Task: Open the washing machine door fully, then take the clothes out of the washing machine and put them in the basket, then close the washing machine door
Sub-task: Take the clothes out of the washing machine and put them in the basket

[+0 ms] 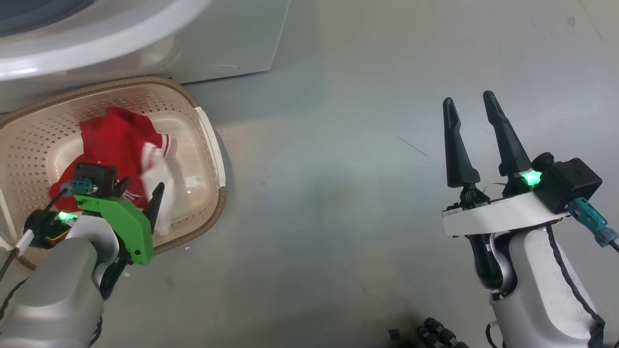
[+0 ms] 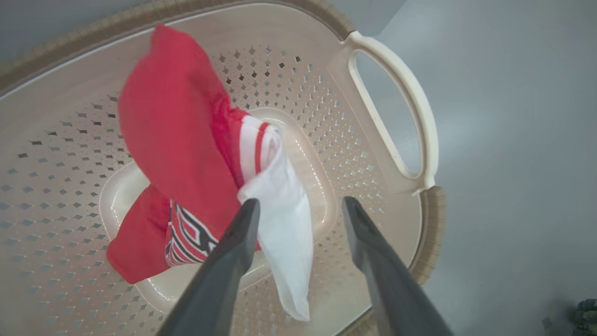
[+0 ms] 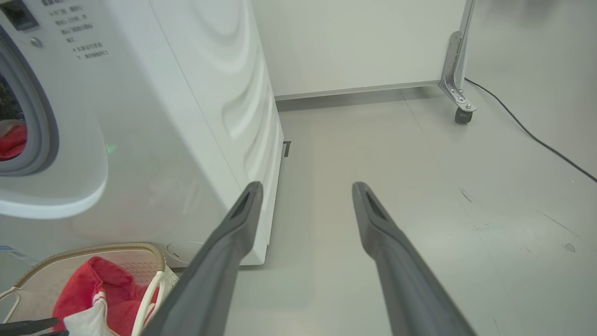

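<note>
Hanging just over the basket (image 2: 303,84), the left gripper (image 2: 301,201) has its two dark fingers spread apart, clamped on nothing. A bundle of clothes (image 2: 177,140) sits between and beyond them. It is red fabric with white trim and a patch of dark-and-white lettering, plus a white piece (image 2: 284,224) that trails down against the inner side of one finger (image 2: 233,252). Whether the white piece is caught on that finger or only brushing it I cannot tell. The rest of the bundle is inside the basket, over its smooth bottom, with the perforated cream walls around it and a side handle (image 2: 422,116) off to one side.

The right gripper (image 1: 468,98) is well apart from the basket, over bare grey floor (image 1: 338,193), with its fingers also spread wide and empty.

Beyond the basket stands the washing machine (image 3: 196,116), its white front just behind the basket's brown woven rim. In the right wrist view the machine's grey-ringed round opening (image 3: 44,126) shows at the edge, and a bit of red cloth (image 3: 11,142) lies inside it. Farther back, a white panel (image 3: 350,42) stands on a small caster (image 3: 462,115), and a dark cable (image 3: 536,135) runs along the floor beside it.
</note>
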Controlling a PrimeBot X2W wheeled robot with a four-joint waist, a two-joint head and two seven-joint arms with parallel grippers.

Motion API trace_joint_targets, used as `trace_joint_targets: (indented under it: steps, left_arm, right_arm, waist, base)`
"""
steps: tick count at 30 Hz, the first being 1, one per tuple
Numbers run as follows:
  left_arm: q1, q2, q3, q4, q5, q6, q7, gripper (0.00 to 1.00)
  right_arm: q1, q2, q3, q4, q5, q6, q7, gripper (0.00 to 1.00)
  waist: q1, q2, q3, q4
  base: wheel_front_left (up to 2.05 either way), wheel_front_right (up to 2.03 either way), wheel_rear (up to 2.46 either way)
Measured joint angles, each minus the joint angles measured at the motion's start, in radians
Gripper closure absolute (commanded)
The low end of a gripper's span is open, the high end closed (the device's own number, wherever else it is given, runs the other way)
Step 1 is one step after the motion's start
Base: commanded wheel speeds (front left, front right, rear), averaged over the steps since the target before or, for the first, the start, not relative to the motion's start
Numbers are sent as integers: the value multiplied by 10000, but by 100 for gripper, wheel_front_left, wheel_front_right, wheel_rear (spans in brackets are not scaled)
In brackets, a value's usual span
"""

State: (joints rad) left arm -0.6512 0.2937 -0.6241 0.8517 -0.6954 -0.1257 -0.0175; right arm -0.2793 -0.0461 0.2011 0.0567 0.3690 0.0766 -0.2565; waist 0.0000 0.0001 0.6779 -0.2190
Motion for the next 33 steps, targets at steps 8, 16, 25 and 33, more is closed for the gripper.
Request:
trace_joint_targets:
  steps: [8, 16, 25, 33]
  left_arm:
    - [-4, -44, -221, 73, -207, 0, -479, 0]
    - [-40, -196, -362, -54, -303, 0, -1333, 0]
    - [-47, -284, -493, -453, -449, 0, -2230, 0]
    - [-18, -372, -520, -1083, -512, 0, -2345, 0]
  right_arm:
    - [-1, 0, -77, 82, -17, 2, 0, 0]
    - [-12, -2, -293, 244, -130, 15, 0, 0]
    - [-8, -4, -564, 550, -374, 105, 0, 0]
    - [129, -42, -729, 871, -383, 192, 0, 0]
  waist:
    - [0, 0, -271, 215]
    - [0, 0, -738, 584]
    - [0, 0, -1420, 1110]
    - [0, 0, -2262, 1746]
  base:
    - [0, 0, 0]
    - [0, 0, 0]
    - [0, 0, 0]
    - [0, 0, 0]
